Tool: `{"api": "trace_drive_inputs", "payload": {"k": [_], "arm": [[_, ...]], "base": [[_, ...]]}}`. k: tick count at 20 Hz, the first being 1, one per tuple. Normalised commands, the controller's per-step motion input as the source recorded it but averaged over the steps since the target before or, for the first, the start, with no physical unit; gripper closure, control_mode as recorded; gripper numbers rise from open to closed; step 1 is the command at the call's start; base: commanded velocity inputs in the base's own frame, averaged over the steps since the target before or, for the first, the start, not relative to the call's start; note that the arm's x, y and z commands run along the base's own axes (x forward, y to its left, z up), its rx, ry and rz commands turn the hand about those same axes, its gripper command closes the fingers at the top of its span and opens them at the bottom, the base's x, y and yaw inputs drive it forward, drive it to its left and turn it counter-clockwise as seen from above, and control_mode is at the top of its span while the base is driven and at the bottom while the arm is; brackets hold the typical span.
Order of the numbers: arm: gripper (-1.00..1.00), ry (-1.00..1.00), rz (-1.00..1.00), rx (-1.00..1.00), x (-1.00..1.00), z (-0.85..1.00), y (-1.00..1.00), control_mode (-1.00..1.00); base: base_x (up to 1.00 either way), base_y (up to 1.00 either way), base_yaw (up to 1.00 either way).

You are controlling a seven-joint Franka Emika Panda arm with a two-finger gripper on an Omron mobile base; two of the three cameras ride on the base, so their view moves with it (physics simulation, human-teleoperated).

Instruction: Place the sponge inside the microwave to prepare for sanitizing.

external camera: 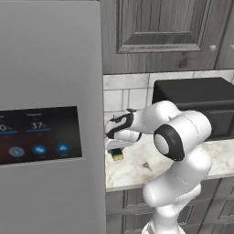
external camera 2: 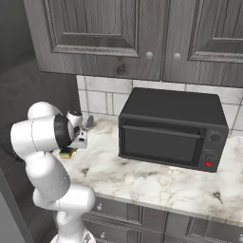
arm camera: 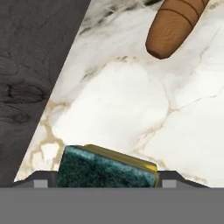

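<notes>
From the left base view, the arm bends low over the marble worktop (external camera: 151, 167), its claw (external camera: 115, 147) pressed down onto the sponge (external camera: 118, 155), which lies near the fridge side, well apart from the black microwave (external camera: 201, 107) at the back right.

From the right base view, the sponge (external camera 2: 66, 153) peeks out under the hand; the microwave (external camera 2: 171, 130) door looks closed, so it likely needs opening first.

In the hand view, the sponge (arm camera: 109, 168) sits green side up between the two fingertips (arm camera: 40, 182), which flank its ends for a grasp; whether they already pinch it I cannot tell. A brown wooden handle (arm camera: 175, 24) lies beyond.
</notes>
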Motion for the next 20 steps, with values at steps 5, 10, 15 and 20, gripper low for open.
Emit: {"api": "trace_drive_inputs", "payload": {"k": [5, 10, 15, 20], "arm": [[1.0, 0.0, -0.03, 0.01, -0.4, 0.34, -0.13, -1.0], [1.0, 0.01, 0.0, 0.06, -0.45, 0.51, -0.23, -1.0], [1.0, 0.02, 0.0, 0.04, -0.55, 0.6, -0.2, -1.0], [1.0, 0.0, 0.0, 0.0, -0.59, 0.46, -0.14, -1.0]], "base": [[0.0, 0.0, 0.0], [0.0, 0.0, 0.0], [0.0, 0.0, 0.0], [0.0, 0.0, 0.0]]}}
